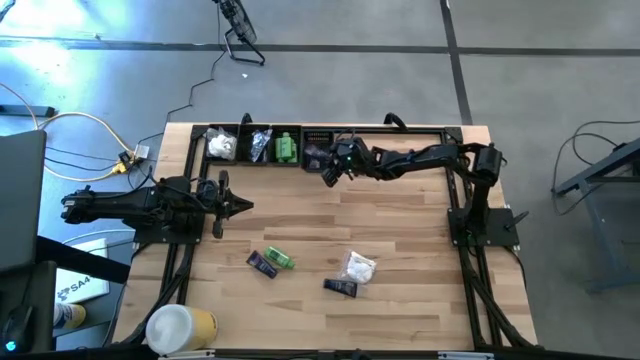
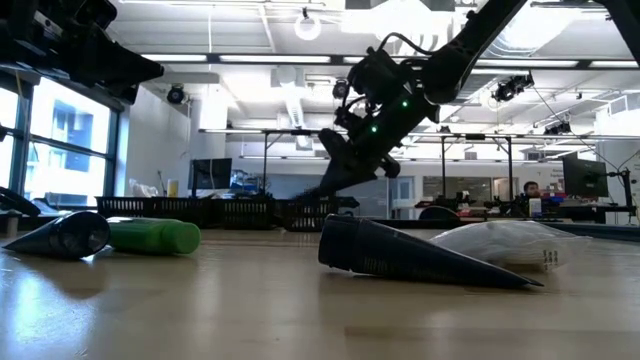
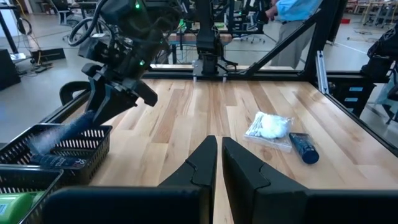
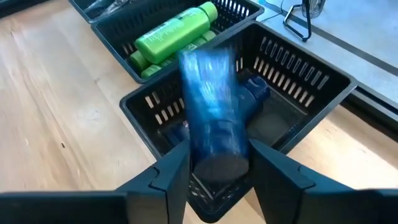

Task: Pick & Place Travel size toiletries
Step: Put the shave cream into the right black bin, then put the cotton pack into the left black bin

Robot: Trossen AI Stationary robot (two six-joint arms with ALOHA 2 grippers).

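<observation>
This was a big work lab. A pale wooden table (image 1: 330, 235) in a black metal frame stood on a grey concrete floor (image 1: 380, 70). Behind it were long ceiling lights (image 2: 250, 35), desks with computer screens (image 2: 585, 178), and cables (image 1: 75, 130).

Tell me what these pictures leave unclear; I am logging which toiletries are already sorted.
- Blue tube between the right gripper jaws: motion-blurred in the right wrist view, so held or falling is unclear.
- Black basket contents: mostly hidden behind that tube.
- Bin row, high view: right-hand bin partly hidden by the right gripper.
- White packet, low view: partly hidden by the dark tube.
</observation>
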